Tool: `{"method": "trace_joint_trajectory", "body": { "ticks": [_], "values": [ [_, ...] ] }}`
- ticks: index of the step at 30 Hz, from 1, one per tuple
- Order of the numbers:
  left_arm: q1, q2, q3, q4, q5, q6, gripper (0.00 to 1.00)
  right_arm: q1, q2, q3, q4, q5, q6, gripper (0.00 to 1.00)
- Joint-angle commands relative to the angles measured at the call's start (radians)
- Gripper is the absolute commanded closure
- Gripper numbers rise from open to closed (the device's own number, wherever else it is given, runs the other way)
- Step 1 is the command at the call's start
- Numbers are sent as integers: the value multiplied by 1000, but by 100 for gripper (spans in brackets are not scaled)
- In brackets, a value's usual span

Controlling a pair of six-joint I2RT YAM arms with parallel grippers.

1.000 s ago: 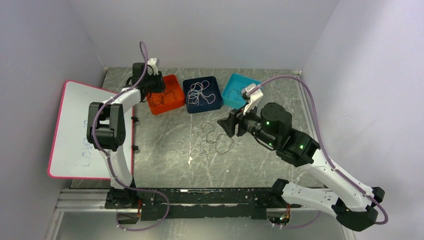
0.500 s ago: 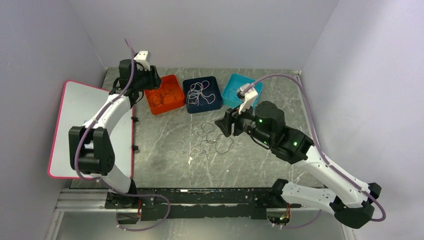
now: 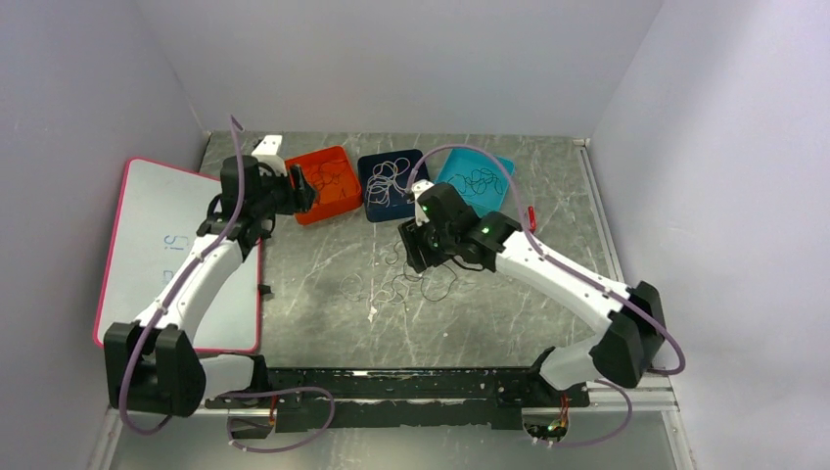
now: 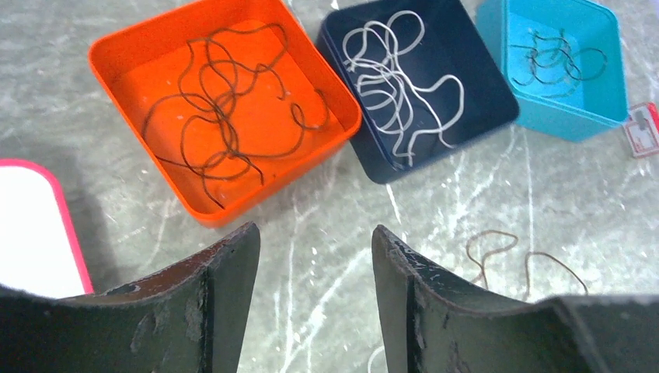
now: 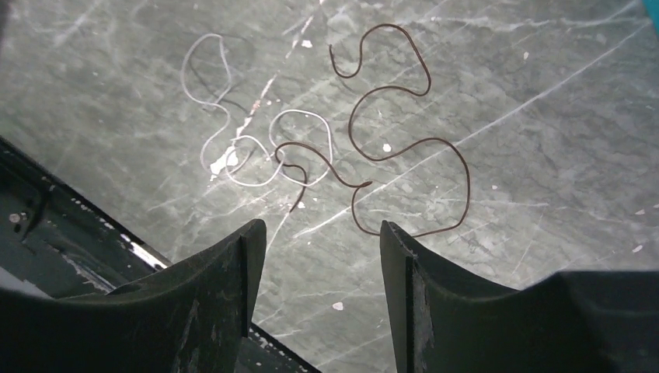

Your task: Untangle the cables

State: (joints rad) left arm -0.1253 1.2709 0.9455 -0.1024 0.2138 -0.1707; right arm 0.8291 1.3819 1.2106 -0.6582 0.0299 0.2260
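A brownish-red cable (image 5: pixel 404 148) and a thin white cable (image 5: pixel 233 148) lie in crossed loops on the marble table, and they also show in the top view (image 3: pixel 396 284). My right gripper (image 5: pixel 321 229) is open and empty, hovering just above and behind them (image 3: pixel 409 255). My left gripper (image 4: pixel 315 241) is open and empty, over bare table at the near edge of the orange tray (image 3: pixel 301 194). The orange tray (image 4: pixel 116 54) holds brownish cables (image 4: pixel 221 116). The navy tray (image 4: pixel 497 109) holds white cables (image 4: pixel 400 85). The teal tray (image 4: pixel 598 109) holds dark cables (image 4: pixel 556 58).
A pink-edged whiteboard (image 3: pixel 166 255) lies at the left, half off the table. A small red and white tag (image 4: pixel 641 128) lies next to the teal tray. The black rail (image 5: pixel 70 233) runs along the near table edge. Grey walls close in on three sides.
My left arm has drawn back from above the orange tray toward the near left. My right arm has swung left and lowered over the loose cables. Both grippers stay empty.
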Motion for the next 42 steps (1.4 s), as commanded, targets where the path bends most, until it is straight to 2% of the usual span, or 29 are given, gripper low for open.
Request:
{"method": "trace_joint_trajectory", "body": {
  "ticks": [1,15,23,34,37,42],
  "values": [
    [-26,-88,-67,-29,52,-51,41,-27,79,17,1,-37,-19,41],
    [-55,-191,-169,-18,119,-118,44,-175,367,25,237,-82,-29,42],
    [-57,-210,-190,-27,117,-112,44,-192,441,-5,385,-79,-18,44],
    [-59,-219,-198,-17,132,-129,45,-196,510,-18,416,-46,-22,50],
    [-59,-220,-200,-10,155,-123,45,-195,511,-26,423,-46,-34,54],
    [-61,-223,-203,11,188,-126,45,-196,465,-74,486,-60,-44,71]
  ]
}}
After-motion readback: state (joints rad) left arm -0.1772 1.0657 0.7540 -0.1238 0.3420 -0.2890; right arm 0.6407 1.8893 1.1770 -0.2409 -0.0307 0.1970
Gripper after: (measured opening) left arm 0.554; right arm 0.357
